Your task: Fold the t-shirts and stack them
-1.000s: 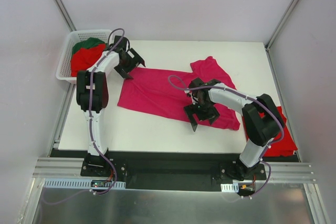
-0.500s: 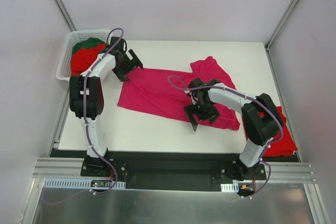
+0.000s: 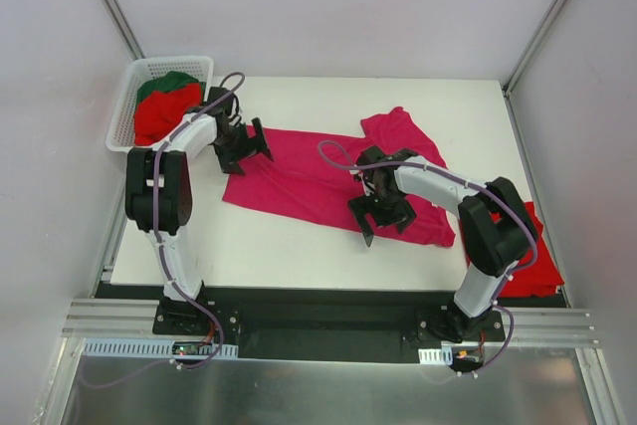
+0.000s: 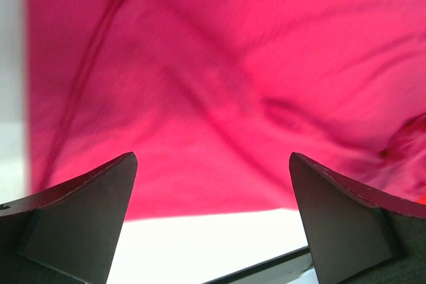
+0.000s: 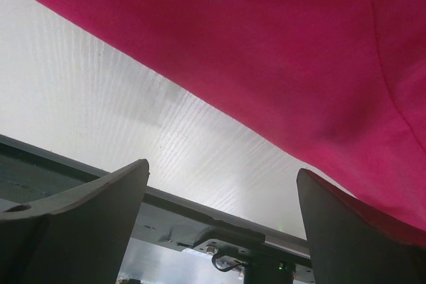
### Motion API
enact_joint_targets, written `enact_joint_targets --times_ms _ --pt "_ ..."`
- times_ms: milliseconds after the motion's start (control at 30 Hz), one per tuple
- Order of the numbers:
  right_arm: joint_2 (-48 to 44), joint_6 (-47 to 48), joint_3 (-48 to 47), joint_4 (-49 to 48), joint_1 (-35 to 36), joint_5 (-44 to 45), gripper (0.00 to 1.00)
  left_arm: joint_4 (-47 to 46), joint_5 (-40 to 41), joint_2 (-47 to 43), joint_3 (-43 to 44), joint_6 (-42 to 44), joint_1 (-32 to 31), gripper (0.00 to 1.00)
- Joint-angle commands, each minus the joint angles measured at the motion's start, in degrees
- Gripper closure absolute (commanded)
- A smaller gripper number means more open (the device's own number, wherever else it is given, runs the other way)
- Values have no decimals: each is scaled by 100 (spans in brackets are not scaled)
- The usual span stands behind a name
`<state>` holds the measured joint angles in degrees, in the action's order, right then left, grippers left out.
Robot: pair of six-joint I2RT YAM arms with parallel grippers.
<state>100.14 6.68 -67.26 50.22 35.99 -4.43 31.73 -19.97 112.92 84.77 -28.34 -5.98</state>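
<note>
Across the middle of the white table (image 3: 299,258) the magenta-pink t-shirt (image 3: 299,178) lies flat and folded in half lengthwise, one sleeve reaching toward the far right; it has not shifted in the last second. What has changed is the left arm: a second ago its wrist hung beside the white basket (image 3: 121,111), and it has since shifted a little toward the near side. The left gripper (image 3: 251,146) now hovers over the shirt's far-left corner. The right arm has barely stirred, and the right gripper (image 3: 383,220) is poised above the shirt's near hem. Both wrist views show the fingers spread wide with nothing between them, pink cloth beneath and bare table at the edge. Neither has taken hold, so I judge the next fold is only now being set up, with both grips still to be made. A red t-shirt (image 3: 159,118) and the dark green t-shirt (image 3: 171,81) wait heaped in the basket, and another red t-shirt (image 3: 542,268) lies at the near right corner, partly hidden by the right arm.
</note>
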Motion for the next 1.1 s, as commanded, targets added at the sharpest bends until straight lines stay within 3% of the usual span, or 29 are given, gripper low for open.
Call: enact_joint_targets --times_ms 0,100,400,1067 --pt "-108 9 -85 76 22 -93 4 746 589 -877 -127 1171 150 1" --pt "-73 53 -103 102 22 -172 4 993 1073 -1053 -207 1734 150 1" --pt "93 159 -208 138 22 -357 4 1187 1381 -1273 -496 3298 158 1" --pt "226 185 -85 -38 101 -595 4 1196 1311 -623 -725 3493 27 16"
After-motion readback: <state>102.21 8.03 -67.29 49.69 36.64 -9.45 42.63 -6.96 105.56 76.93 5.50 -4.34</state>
